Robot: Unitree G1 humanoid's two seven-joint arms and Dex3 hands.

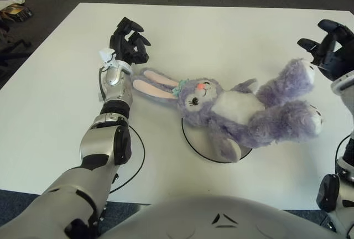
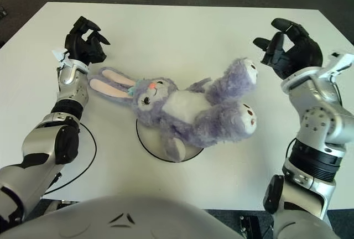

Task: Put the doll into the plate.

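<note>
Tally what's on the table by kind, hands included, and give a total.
Plush rabbit doll: 1
White plate under the doll: 1
Robot hands: 2, left hand by the doll's ears, right hand by its feet, neither holding anything
Black cable looped beside the left arm: 1
Total: 5

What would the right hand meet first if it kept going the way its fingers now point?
Probably the doll's raised foot: the right hand hovers open beside it, fingers curving toward the robot's left, nothing showing between. Depth is unclear, so it might pass above.
</note>
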